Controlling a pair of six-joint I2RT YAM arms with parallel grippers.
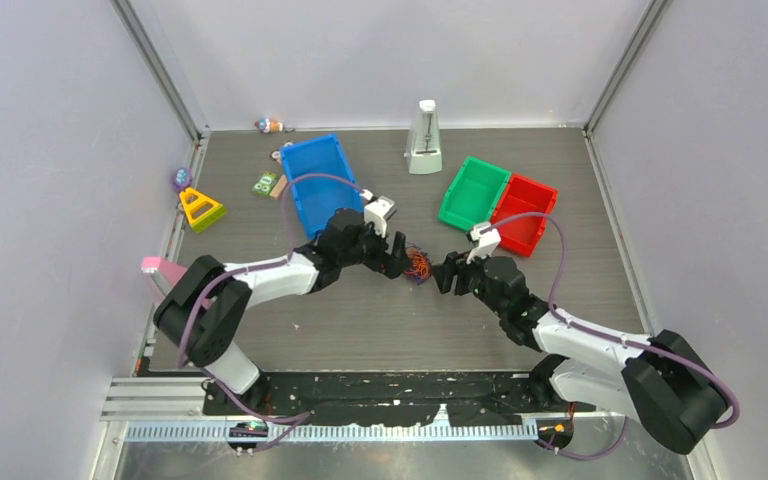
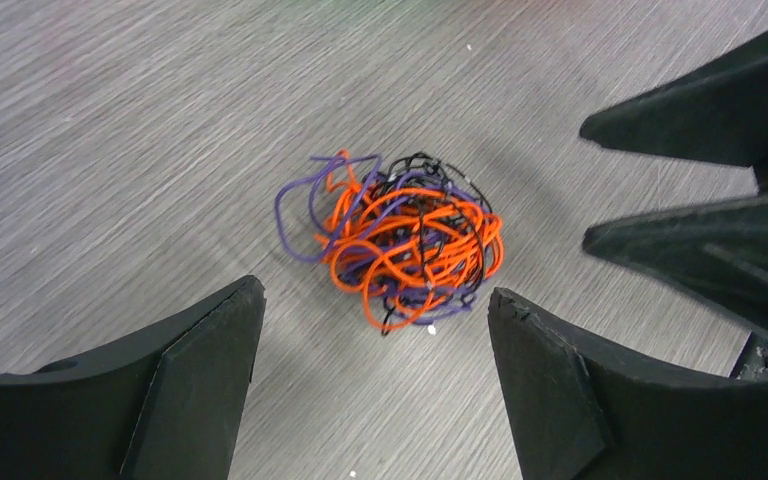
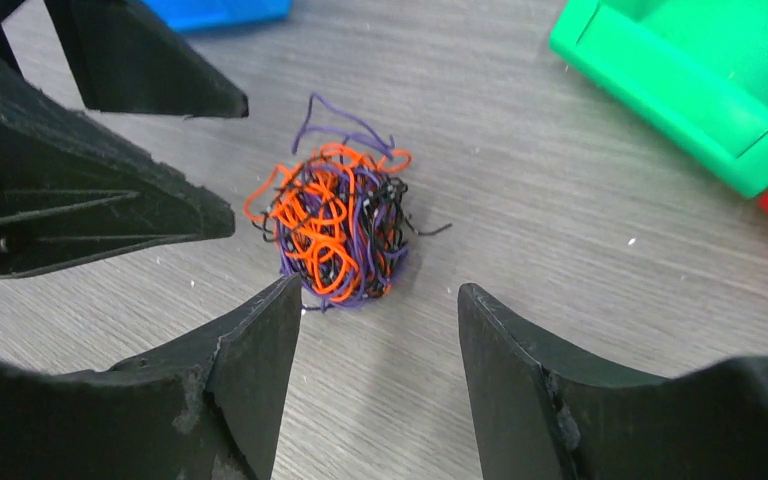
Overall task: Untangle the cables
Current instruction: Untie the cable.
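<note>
Our left gripper [image 2: 375, 300] hovers with its jaws apart, empty, likely set to take one side of the cables [image 1: 418, 265]. They lie as a tight orange, purple and black ball on the table [image 1: 360, 320] between both arms. The right gripper [image 3: 378, 290] faces them, also spread and empty. The wrist views show the knotting best; from overhead, touch seems absent.
</note>
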